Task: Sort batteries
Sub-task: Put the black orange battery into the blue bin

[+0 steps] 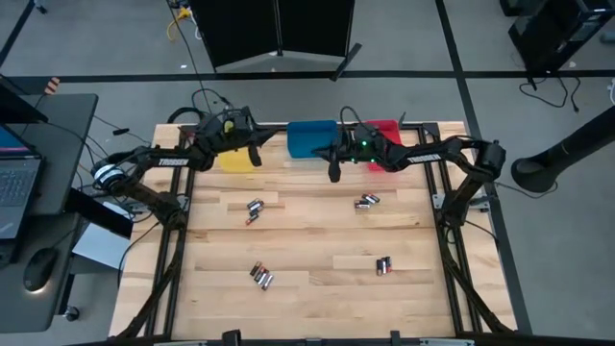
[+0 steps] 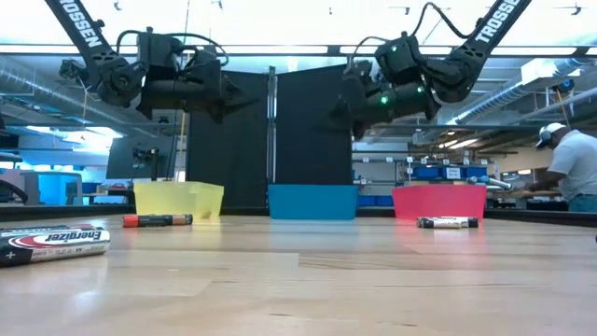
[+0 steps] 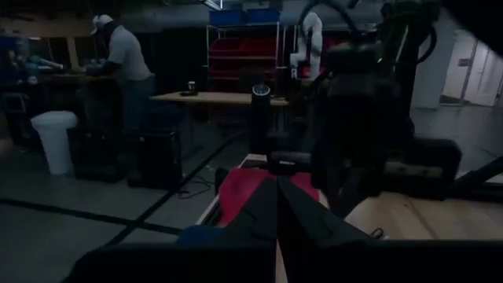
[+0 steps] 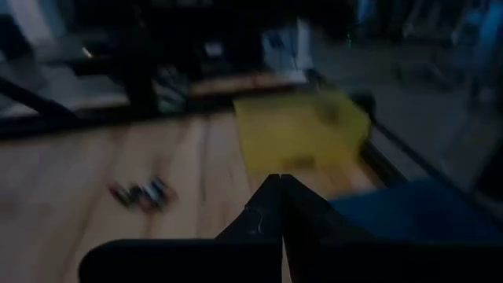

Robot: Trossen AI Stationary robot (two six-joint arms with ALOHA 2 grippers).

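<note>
Wooden surface [image 1: 317, 240] is still carrying every battery cluster [image 1: 255, 210]; you are holding left gripper [image 1: 256, 160] and right gripper [image 1: 333, 173] closed, empty, above the far edge — be opening one before descending

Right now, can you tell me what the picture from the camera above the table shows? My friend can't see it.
Two dark robot arms reach over a pale wooden table, their left gripper and right gripper shut and empty near the yellow bin, blue bin and red bin along the far edge. Small cylindrical batteries lie scattered in four little clusters on the wood.
</note>
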